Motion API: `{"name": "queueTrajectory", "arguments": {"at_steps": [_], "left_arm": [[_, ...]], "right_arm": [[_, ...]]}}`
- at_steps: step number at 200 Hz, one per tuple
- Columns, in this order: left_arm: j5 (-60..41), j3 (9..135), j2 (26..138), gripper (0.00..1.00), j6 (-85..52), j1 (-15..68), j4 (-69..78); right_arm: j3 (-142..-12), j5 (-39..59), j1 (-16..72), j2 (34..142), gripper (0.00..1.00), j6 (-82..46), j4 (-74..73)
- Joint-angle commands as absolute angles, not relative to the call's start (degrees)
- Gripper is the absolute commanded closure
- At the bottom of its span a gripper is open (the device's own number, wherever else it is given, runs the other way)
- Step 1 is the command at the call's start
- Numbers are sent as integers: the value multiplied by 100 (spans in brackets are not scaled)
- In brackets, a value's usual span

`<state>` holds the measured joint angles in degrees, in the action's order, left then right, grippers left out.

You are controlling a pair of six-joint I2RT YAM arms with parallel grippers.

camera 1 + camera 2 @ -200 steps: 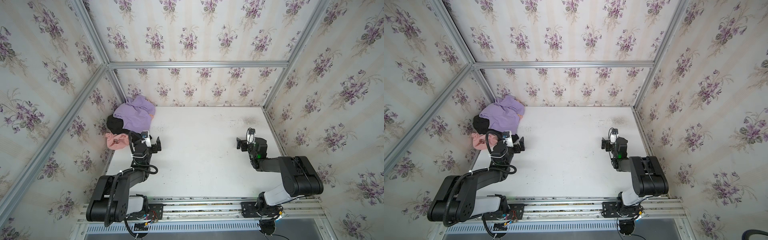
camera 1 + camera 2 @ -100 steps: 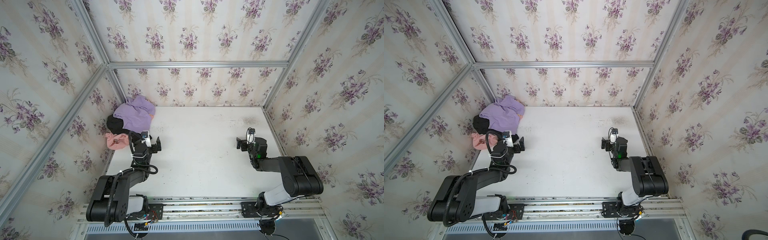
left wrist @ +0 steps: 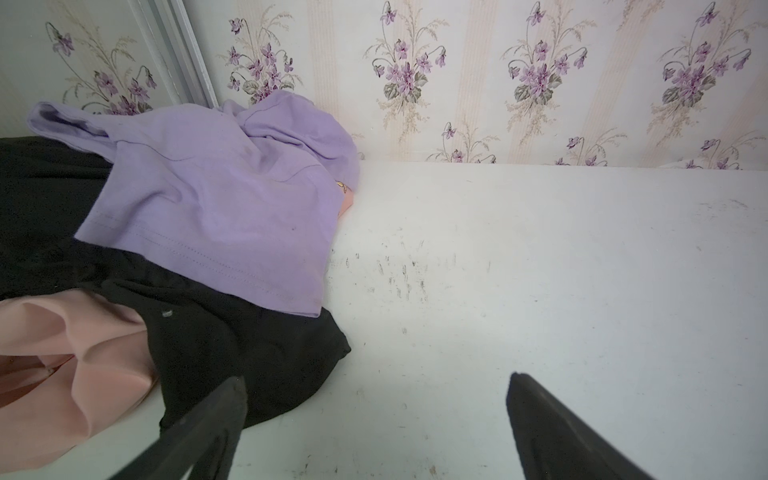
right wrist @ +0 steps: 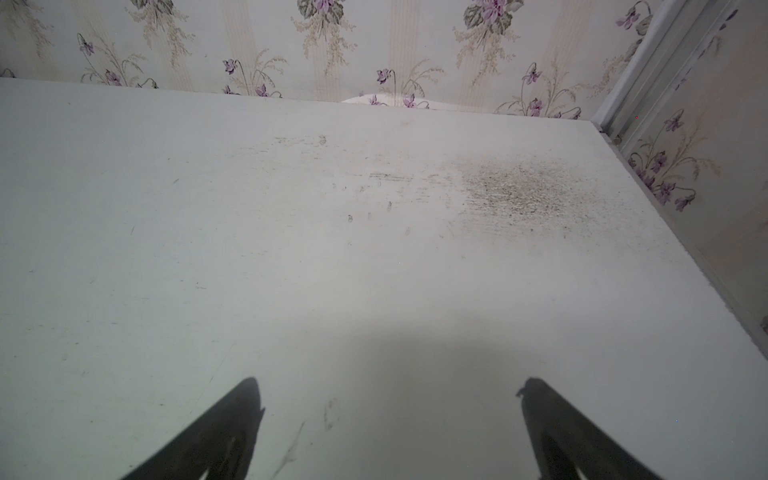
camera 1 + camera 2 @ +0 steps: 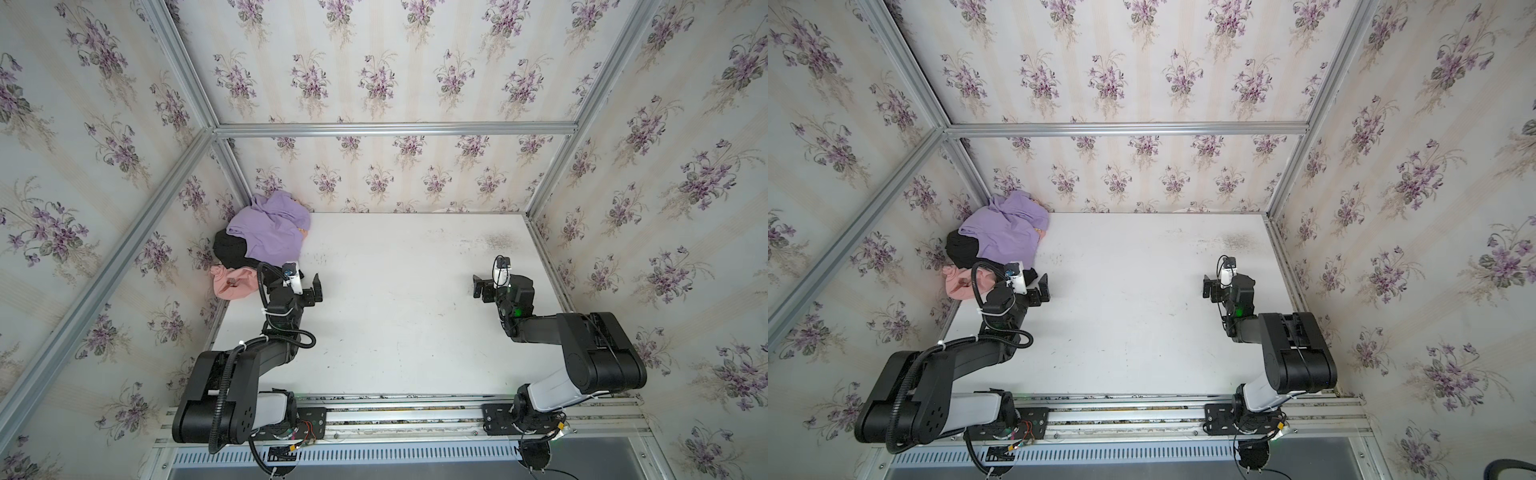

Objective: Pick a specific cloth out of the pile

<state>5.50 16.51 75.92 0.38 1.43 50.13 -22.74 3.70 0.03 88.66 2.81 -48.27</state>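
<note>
The black cloth [image 5: 230,249] lies upper left in both top views, under the lilac cloth [image 5: 270,228] and against the pink cloth [image 5: 232,284], with one edge free on the bare table [image 5: 415,311]. The left gripper [image 3: 376,380] is spread empty beside that edge; the right gripper [image 4: 390,384] is spread empty, well apart.

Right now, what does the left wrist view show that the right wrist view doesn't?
Left wrist only: the pile, lilac cloth draped over the black cloth, pink cloth beside it, near the open left tool. Right wrist only: a dark scuffed patch, the open right tool. Both: white table, floral wall.
</note>
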Motion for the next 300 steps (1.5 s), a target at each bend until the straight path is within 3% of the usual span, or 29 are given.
{"name": "queueTrajectory", "arguments": {"at_steps": [1,62,112,137,182,219,300], "left_arm": [[530,1644,7559,0,68,141,5280],[1218,1699,7094,0,-194,156,4779],[2168,2716,6345,0,-723,312,2449],[2425,3314,6249,0,-1262,309,1283],[2564,4665,6731,0,-1897,299,-699],[3099,5208,7245,0,-1749,242,-1002],[3894,6444,8565,0,-2303,-283,-1254]], "right_arm": [[-2267,286,9,8842,0,275,-5044],[-2201,132,164,8350,0,422,-4771],[-2942,-549,845,7366,0,514,-2945],[-3073,-33,1098,7216,0,142,-2921],[-3406,902,1975,7509,0,713,-3083],[-3392,1622,2453,7861,0,1220,-3796],[-4352,2760,2643,9021,0,862,-4356]]}}
